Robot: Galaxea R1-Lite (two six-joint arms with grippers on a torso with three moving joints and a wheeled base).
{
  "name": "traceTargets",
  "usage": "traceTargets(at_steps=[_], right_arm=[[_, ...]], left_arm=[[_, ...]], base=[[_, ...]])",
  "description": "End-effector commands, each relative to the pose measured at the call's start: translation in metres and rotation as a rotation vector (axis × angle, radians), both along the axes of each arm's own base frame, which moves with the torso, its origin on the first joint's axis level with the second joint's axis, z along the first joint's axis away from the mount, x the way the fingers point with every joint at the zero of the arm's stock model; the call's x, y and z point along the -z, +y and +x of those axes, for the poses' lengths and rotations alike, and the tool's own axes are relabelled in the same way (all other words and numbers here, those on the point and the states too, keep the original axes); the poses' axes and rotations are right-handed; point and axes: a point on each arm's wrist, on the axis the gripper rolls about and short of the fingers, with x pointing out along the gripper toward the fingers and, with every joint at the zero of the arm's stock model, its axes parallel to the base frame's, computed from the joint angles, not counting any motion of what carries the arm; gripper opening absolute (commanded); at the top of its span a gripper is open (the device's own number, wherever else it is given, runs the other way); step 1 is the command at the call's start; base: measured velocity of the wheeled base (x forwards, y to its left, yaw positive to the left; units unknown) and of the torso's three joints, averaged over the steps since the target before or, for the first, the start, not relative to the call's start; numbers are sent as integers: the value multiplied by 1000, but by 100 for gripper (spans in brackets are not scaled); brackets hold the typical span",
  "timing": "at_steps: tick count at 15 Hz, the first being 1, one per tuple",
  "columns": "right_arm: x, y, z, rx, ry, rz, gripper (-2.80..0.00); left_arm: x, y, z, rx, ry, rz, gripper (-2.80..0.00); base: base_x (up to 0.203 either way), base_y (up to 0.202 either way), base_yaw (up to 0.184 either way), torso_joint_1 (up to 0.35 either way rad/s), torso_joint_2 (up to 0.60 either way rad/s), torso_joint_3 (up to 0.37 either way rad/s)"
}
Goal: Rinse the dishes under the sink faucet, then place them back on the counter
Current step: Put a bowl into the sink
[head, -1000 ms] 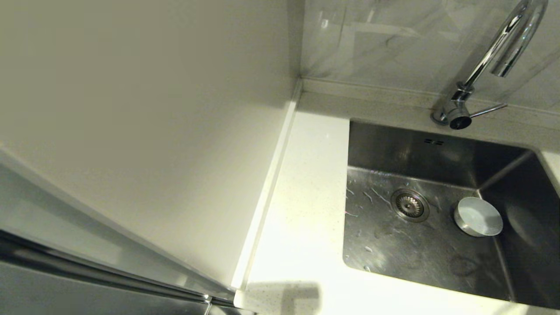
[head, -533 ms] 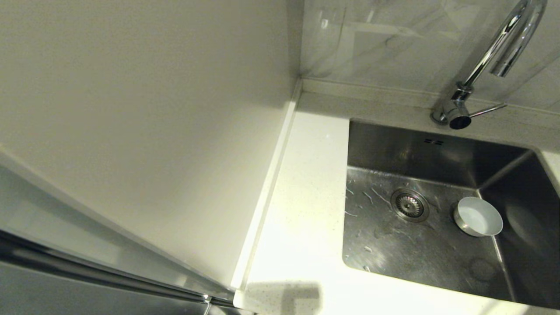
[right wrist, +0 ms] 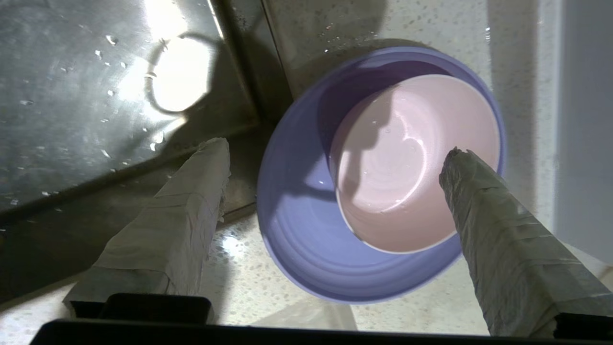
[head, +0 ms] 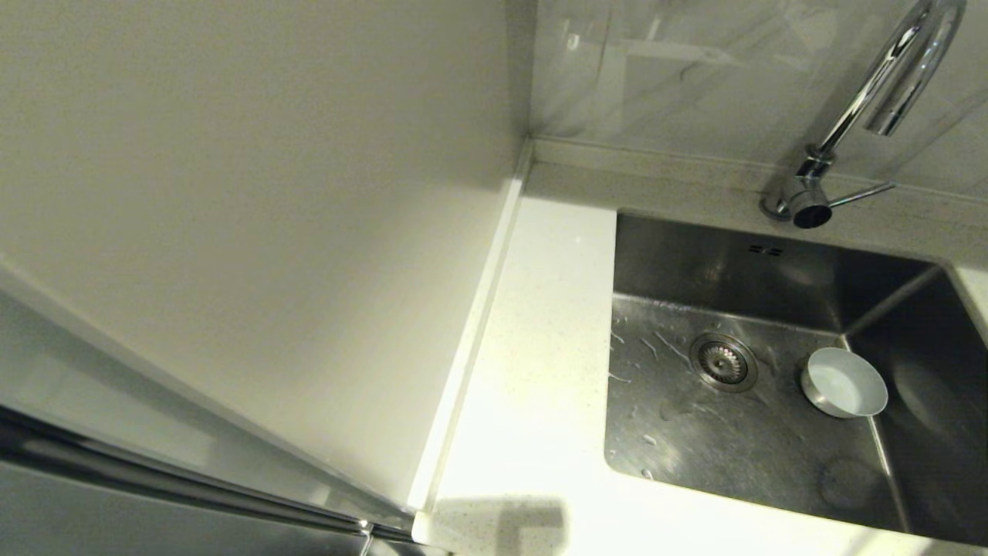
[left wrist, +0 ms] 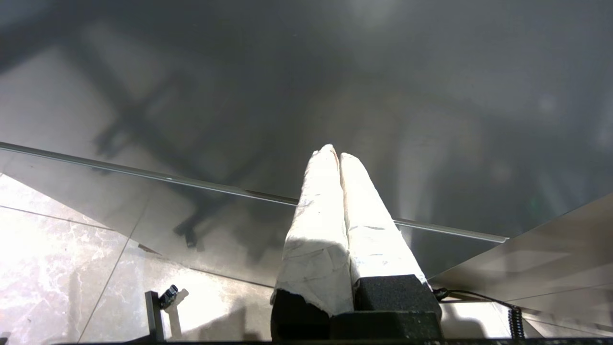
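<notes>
A small pale blue-green bowl [head: 844,382] stands upright on the floor of the steel sink [head: 733,455], to the right of the drain strainer [head: 723,361]. The chrome faucet [head: 864,100] arches over the back rim, and no water shows. In the right wrist view the lilac plate [right wrist: 297,239] lies on the speckled counter [right wrist: 239,287] beside the sink's rim, with the pink bowl [right wrist: 412,167] resting in it. My right gripper [right wrist: 335,148] hovers open above them, holding nothing. My left gripper [left wrist: 335,153] is shut and empty, parked away from the sink. Neither arm shows in the head view.
A plain cream wall panel [head: 231,193] borders the counter strip [head: 540,347] left of the sink. The faucet's thin lever [head: 861,193] points right. Water drops dot the sink floor. The left wrist view shows a dark cabinet front and tiled floor [left wrist: 57,249].
The blue-green bowl has stayed in place. A faint round shadow on the sink floor at the front right has drifted slightly.
</notes>
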Motion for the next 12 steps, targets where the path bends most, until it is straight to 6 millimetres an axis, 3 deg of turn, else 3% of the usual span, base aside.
traceTargets(at_steps=[1,6,12], right_arm=[[7,-9,1,3,-1,44,0],[12,-22,-5,68,12,64,0],[25,-31,1,173,13,163,0]], left_arm=[[0,0,0,0,1,0,-280],[1,0,0,0,2,1,-280],[1,0,0,0,2,0,-280]], base=[[0,0,0,0,0,0],[0,0,0,0,0,0],[0,0,0,0,0,0]])
